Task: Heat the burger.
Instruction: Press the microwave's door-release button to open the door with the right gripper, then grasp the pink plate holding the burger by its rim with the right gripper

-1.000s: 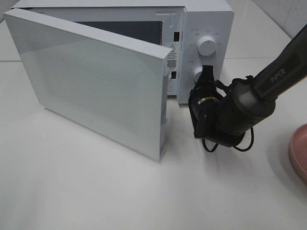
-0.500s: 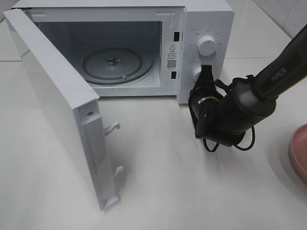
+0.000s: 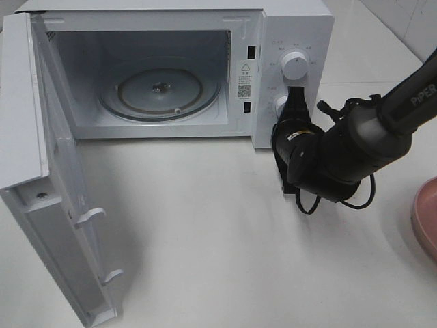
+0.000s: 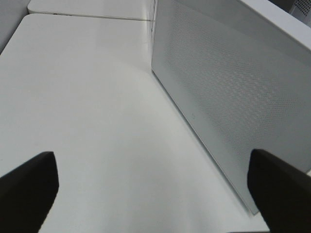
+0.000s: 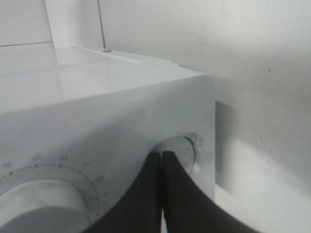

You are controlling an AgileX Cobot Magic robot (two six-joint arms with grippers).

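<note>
My right end effector (image 3: 295, 97) is clenched empty at the lower knob (image 3: 279, 104) of the microwave (image 3: 293, 27), whose door (image 3: 41, 171) stands wide open, while my left end effector (image 4: 153, 179) hangs released above the bench (image 4: 87, 97).

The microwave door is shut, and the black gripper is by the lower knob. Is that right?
Not quite. The door is wide open; the high view shows the glass tray inside. The right gripper is by the lower knob.

The right pincer (image 3: 295, 98) is black and slim. Behind it sits a bulbous dark wrist (image 3: 341, 160) with looping black cables (image 3: 332, 109). Farther back is a black arm (image 3: 410, 102) lettered PiPER. The left pincer (image 4: 154, 187) is black.
</note>
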